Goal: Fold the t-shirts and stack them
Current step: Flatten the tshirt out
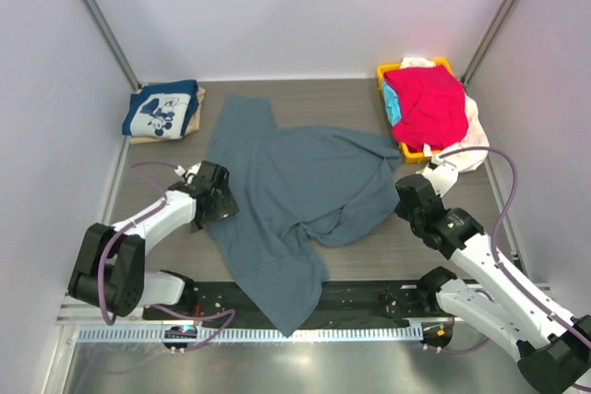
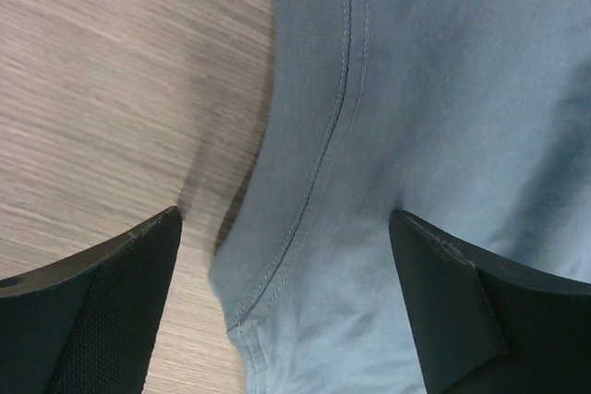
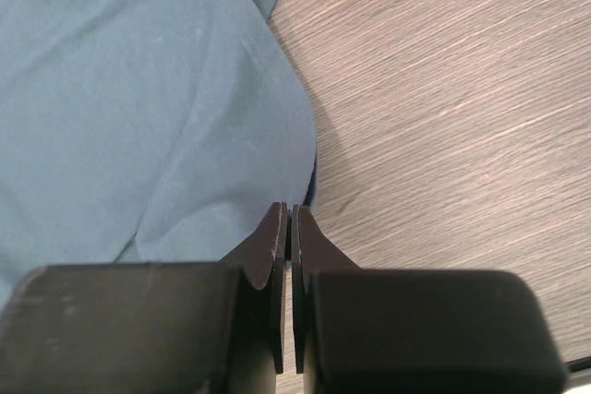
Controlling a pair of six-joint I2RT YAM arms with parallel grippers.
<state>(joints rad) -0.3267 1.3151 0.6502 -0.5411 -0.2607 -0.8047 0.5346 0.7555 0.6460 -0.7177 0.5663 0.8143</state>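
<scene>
A large slate blue-grey t-shirt [image 1: 295,196] lies spread and rumpled across the middle of the table. My left gripper [image 1: 216,197] is at its left edge, open; in the left wrist view the gripper [image 2: 286,265] has its fingers [image 2: 111,311] wide apart, astride the stitched seam of the shirt [image 2: 416,89]. My right gripper [image 1: 406,193] sits at the shirt's right edge. It [image 3: 288,216] is shut with nothing seen between the jaws, its tip just short of the cloth [image 3: 120,89]. A folded navy t-shirt with white cartoon print [image 1: 162,110] rests on a tan one [image 1: 171,134] at the back left.
A yellow basket [image 1: 386,72] stands at the back right, holding a red tee [image 1: 429,103], a turquoise one [image 1: 391,105] and a cream one [image 1: 473,126] that spills over its rim. White walls close in the table on three sides.
</scene>
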